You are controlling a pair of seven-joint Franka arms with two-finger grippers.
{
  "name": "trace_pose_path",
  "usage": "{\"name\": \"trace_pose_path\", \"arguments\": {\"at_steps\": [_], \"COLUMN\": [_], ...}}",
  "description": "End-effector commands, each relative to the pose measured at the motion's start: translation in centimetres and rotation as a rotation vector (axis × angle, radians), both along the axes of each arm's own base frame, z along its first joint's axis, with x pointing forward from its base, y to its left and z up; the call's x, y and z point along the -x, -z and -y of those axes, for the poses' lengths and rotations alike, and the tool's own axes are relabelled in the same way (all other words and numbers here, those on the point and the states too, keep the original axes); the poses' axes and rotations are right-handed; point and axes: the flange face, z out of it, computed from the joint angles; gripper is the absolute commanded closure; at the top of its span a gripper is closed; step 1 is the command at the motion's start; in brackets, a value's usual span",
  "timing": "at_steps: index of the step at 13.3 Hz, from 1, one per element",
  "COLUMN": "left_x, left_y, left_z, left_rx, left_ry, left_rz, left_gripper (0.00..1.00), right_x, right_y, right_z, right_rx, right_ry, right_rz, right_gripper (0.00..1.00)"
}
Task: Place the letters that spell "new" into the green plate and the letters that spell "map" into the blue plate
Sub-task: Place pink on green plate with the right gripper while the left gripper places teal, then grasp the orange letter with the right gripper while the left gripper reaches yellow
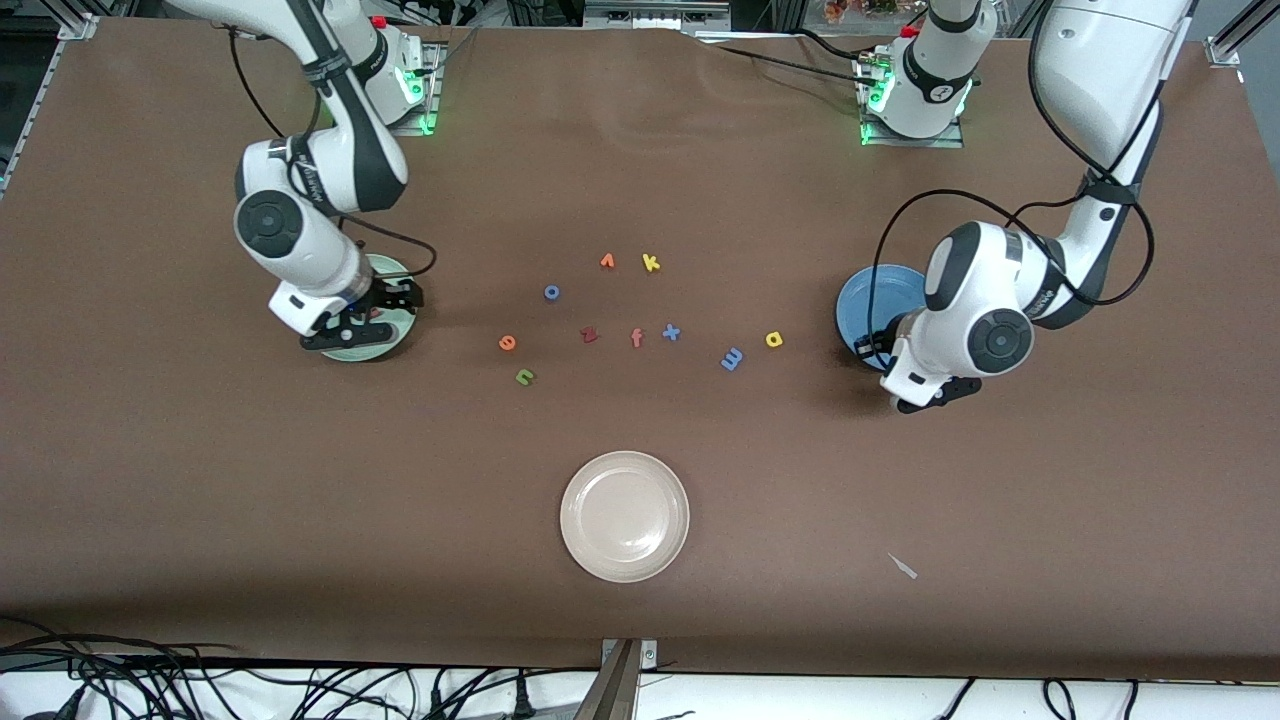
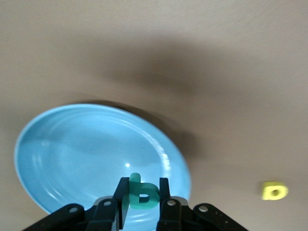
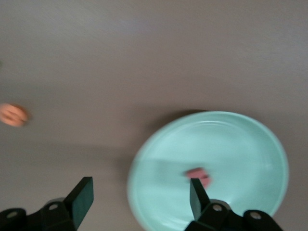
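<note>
My right gripper [image 3: 140, 188] hangs open over the edge of the pale green plate [image 3: 240, 139], nothing between its fingers. The salmon-pink w [image 3: 198, 176] lies in that plate. My left gripper [image 2: 143, 186] is shut on the teal p [image 2: 144, 195] above the blue plate [image 2: 67, 159]. In the front view the orange e [image 1: 507, 343] and green n [image 1: 525, 377] lie toward the right arm's end. The blue m [image 1: 732, 359] and yellow a [image 1: 773, 340] lie near the blue plate [image 1: 885, 290]. The right gripper [image 1: 372, 312] covers most of the green plate [image 1: 388, 268].
Other letters sit mid-table: a blue o [image 1: 551, 292], red z [image 1: 589, 334], orange f [image 1: 636, 338], blue x [image 1: 671, 332], yellow k [image 1: 651, 263] and another orange letter [image 1: 607, 261]. A cream-white plate [image 1: 625, 515] stands nearer the front camera. A small pale scrap [image 1: 903, 566] lies on the table.
</note>
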Motion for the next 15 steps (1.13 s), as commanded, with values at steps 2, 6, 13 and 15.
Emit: {"name": "trace_pose_path", "arguments": {"at_steps": [2,6,13,15], "left_x": [1.6,2.4,1.2,1.3], "left_y": [2.3,3.7,-0.7,-1.5], "left_z": [-1.1,-1.6,1.0,3.3], "left_rx": [0.019,-0.012,0.006,-0.001], "left_ry": [0.095,0.132,0.139,0.111], "left_rz": [-0.058,-0.079,-0.010,0.006], "left_gripper": [0.75,0.47,0.00,0.00], "right_x": [-1.9,-1.6,0.1,0.1], "right_y": [1.7,5.0,8.5,9.8], "right_z": [-8.1,-11.4,-12.7,-12.6], "right_rx": [0.013,0.001,-0.004,-0.022], "right_ry": [0.227,0.383,0.449,0.452], "right_rz": [-0.002,0.033,0.054,0.075], "right_gripper": [0.12,0.18,0.24,0.27]}}
